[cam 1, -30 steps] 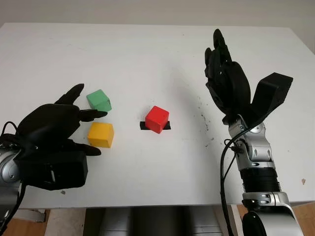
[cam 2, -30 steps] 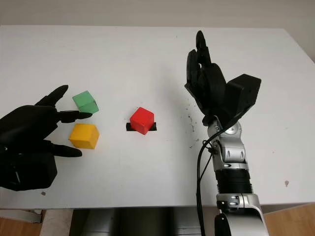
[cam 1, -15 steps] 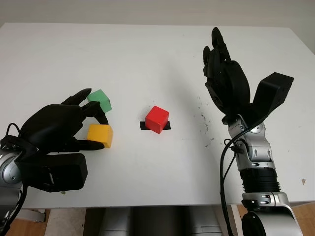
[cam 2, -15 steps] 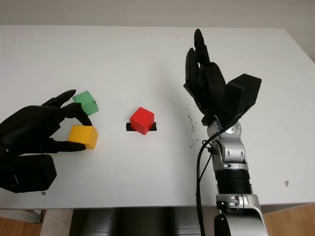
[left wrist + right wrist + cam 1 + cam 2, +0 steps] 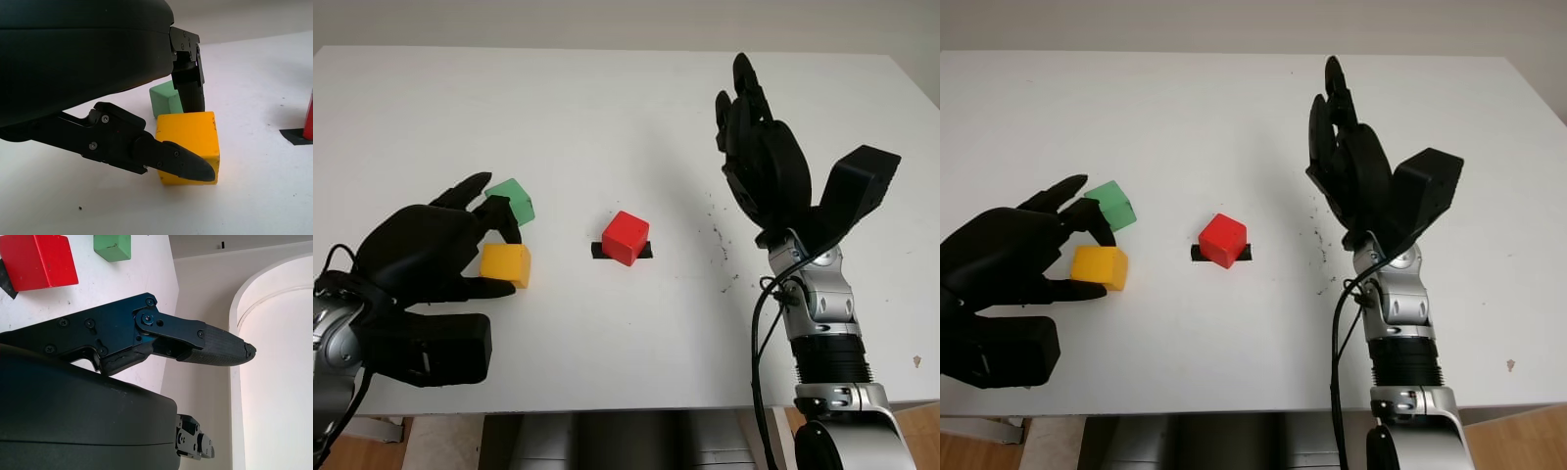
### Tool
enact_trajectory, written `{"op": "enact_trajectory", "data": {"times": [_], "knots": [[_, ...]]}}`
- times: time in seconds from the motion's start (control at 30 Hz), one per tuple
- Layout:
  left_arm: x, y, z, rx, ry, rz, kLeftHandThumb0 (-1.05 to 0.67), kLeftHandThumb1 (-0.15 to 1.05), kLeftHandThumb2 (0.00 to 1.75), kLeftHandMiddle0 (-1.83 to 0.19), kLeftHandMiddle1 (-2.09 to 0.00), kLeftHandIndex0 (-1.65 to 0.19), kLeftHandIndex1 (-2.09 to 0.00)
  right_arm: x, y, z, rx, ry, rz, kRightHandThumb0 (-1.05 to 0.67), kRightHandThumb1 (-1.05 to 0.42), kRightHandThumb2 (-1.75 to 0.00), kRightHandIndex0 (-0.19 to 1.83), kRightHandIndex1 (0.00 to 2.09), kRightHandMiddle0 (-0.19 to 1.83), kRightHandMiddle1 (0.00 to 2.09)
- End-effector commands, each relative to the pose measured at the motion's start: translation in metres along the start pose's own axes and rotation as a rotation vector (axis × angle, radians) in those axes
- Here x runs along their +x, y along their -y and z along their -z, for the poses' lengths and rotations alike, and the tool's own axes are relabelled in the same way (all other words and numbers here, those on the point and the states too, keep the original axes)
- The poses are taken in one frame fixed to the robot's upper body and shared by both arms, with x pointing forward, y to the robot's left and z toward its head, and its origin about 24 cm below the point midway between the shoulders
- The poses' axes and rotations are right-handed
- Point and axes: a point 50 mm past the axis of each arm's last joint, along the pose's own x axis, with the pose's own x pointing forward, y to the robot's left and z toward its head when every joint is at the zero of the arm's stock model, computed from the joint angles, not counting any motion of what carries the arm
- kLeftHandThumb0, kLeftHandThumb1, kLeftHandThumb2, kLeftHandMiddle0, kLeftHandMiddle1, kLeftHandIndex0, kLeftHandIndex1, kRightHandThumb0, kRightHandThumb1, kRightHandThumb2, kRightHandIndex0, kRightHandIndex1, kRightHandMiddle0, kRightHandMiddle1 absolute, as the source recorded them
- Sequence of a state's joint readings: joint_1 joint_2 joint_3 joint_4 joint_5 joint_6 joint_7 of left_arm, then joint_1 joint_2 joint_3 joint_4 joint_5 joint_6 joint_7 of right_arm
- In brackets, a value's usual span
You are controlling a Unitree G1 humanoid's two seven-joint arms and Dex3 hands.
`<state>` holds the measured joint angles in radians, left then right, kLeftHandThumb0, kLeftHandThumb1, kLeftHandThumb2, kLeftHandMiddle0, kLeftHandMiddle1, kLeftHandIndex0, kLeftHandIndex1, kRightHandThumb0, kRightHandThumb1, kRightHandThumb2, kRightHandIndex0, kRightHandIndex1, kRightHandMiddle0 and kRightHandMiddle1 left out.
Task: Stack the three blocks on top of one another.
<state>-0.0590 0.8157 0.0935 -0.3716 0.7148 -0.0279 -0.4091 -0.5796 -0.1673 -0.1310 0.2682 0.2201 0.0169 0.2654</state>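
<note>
Fingers of the left hand pinch the yellow block on the desk, beside green. Red sits mid-desk. Blocks look light, hard; grab flat sides. Right hand is open, raised.

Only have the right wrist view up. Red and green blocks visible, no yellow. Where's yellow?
Observer: The yellow block sits just on the robot's side of the green block, left of the red block.
Operator: Left hand on it?
Observer: Yes. The left hand has its fingers closed on opposite faces of it, one of them between yellow and green.
Operator: Lifted?
Observer: No, in the left wrist view its base looks down on the table.
Operator: Right hand vs red?
Observer: The right hand is open, raised to the right of red.
</note>
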Motion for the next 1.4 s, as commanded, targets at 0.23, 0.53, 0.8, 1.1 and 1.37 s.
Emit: {"op": "enact_trajectory", "data": {"times": [0.23,0.53,0.8,1.1,1.37], "knots": [[-0.004,-0.04,-0.021,0.035,0.131,-0.178,-0.37,1.05,0.12,-0.06,-0.06,-0.08,-1.65,0.0,-0.003,-0.001,0.009,0.01,0.012,-0.74,-1.05,-0.68,-0.19,0.0,-0.19,0.0],[0.007,-0.081,-0.036,0.082,0.216,-0.19,-0.37,1.05,0.12,-0.06,-0.06,-0.11,-1.62,0.0,-0.005,0.001,0.017,0.006,0.02,-0.74,-1.05,-0.68,-0.19,0.0,-0.19,0.0],[0.034,-0.103,-0.048,0.156,0.281,-0.134,-0.4,1.05,0.08,-0.09,-0.06,-0.14,-1.69,0.0,-0.005,0.003,0.019,-0.005,0.019,-0.74,-1.05,-0.67,-0.19,0.0,-0.19,0.0],[0.063,-0.101,-0.055,0.011,0.344,-0.135,-0.39,1.05,0.09,-0.11,-0.05,-0.17,-1.64,0.001,-0.008,0.003,0.034,-0.01,0.009,-0.75,-1.05,-0.67,-0.19,0.0,-0.19,0.0],[0.076,-0.089,-0.055,0.0,0.346,-0.113,-0.37,1.05,0.11,-0.07,-0.04,-0.13,-1.65,-0.001,-0.006,0.003,0.025,-0.003,0.025,-0.75,-1.05,-0.64,-0.19,0.0,-0.19,0.0]]}}
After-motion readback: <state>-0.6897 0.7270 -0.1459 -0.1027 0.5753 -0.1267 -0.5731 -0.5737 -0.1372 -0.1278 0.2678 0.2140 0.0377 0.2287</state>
